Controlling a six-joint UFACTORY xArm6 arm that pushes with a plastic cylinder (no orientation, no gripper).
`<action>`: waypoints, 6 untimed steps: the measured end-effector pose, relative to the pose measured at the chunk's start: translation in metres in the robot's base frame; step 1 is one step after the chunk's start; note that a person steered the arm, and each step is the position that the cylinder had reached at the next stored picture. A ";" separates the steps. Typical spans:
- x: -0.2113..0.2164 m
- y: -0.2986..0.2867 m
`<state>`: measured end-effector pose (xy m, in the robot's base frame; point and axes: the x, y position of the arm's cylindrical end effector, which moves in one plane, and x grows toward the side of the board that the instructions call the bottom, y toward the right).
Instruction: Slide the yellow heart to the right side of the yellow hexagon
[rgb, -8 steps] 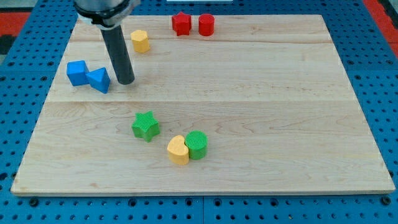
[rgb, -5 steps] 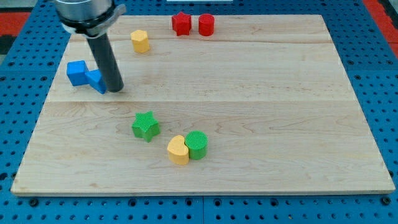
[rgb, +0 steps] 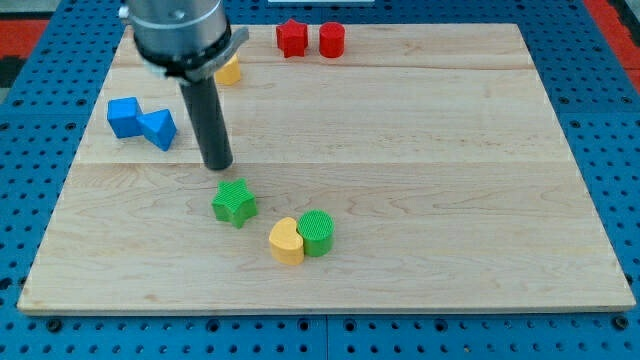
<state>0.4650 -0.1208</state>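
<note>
Not much progress on this one yet, going by how things lie. The yellow heart (rgb: 286, 241) sits low on the wooden board (rgb: 450, 180), around 6 o'clock from the board's centre, and it's touching the green round block (rgb: 317, 233) on its 3 o'clock side. The yellow hexagon (rgb: 229, 71) is way up at about 11 o'clock on the board, partly hidden behind the arm's body, so I only see its lower edge. The two yellow pieces are well apart, so basically the whole slide is left to do.

My tip (rgb: 218, 165) is down on the board just above the green star (rgb: 234, 202), roughly at the star's 11 o'clock, close but I can't tell if it's touching. The heart is at about 4 o'clock from my tip, with the star partly in between. No jaws on this thing, it's just a bare rod, so nothing is grasped or pinned.

My guess is the tip needs to get under the heart, at its 6 o'clock side, and shove it up toward 12, while dodging the star.

Other stuff: two blue blocks (rgb: 141, 122) at 9 o'clock of the tip, red star (rgb: 291, 38) and red round block (rgb: 332, 40) at the top edge.
</note>
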 end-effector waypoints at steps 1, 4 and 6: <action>0.055 -0.019; 0.141 0.066; 0.071 0.084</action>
<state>0.5356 -0.0366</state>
